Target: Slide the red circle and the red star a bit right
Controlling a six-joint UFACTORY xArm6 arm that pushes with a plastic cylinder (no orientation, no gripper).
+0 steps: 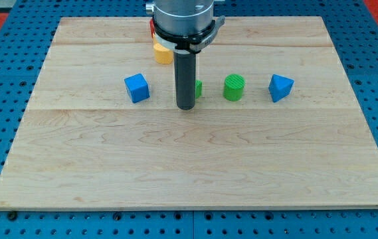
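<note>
**Tip mid-board, reds hidden behind my arm**

I have no jaws, only a rod. My tip (187,106) rests on the board (189,166), between the blue cube (137,87) on the view's left and the green cylinder (234,87) on its right. A green block (198,89) peeks out just behind the rod. A yellow block (162,53) and a sliver of a red block (152,28), its shape untellable, lie toward the view's top. The blue pyramid (280,87) sits farthest right.

My tip (187,106) rests on the wooden board (195,172), touching or just left of a partly hidden green block (198,89), between the blue cube (137,87) and green cylinder (234,87).
</note>
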